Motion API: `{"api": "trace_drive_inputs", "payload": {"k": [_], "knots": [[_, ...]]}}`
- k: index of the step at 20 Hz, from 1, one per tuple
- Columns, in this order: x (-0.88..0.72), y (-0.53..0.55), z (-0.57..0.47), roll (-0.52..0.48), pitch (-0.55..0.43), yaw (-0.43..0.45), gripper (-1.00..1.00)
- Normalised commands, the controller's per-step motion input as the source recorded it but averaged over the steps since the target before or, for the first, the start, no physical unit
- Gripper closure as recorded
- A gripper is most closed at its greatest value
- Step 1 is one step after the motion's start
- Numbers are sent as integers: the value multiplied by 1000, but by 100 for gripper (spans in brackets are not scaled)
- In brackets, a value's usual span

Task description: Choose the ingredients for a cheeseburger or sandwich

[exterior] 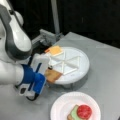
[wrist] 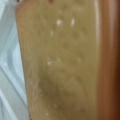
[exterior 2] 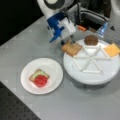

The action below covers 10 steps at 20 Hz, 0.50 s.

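A brown toast square (exterior: pixel 52 75) (exterior 2: pixel 72 48) lies at the rim of the white divided tray (exterior: pixel 80 67) (exterior 2: pixel 100 75), partly overhanging it. My gripper (exterior: pixel 48 69) (exterior 2: pixel 72 41) is right down at this toast, fingertips at its edge. In the wrist view the toast (wrist: pixel 60 62) fills nearly the whole frame and no fingers show. The sandwich (exterior: pixel 79 112) (exterior 2: pixel 39 78) sits on a white paper plate (exterior: pixel 62 105) (exterior 2: pixel 53 67): toast base, green lettuce, red tomato disc (exterior: pixel 84 111) (exterior 2: pixel 40 81) on top. A yellow cheese square (exterior: pixel 55 50) (exterior 2: pixel 112 49) and a dark round patty (exterior 2: pixel 91 40) rest in tray sections.
The tray stands raised on a grey table, with the plate beside it nearer a front view's bottom. A metal frame and post (exterior: pixel 55 17) stand behind the tray. My arm's white and blue wrist (exterior: pixel 35 75) hangs over the tray's edge.
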Motion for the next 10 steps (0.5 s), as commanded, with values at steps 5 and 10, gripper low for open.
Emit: {"api": "trace_drive_inputs", "payload": {"k": [5,10], "knots": [[150,-259,-51,258,-41,106,100],[185,-218,-47,225,-47,99,100]]}}
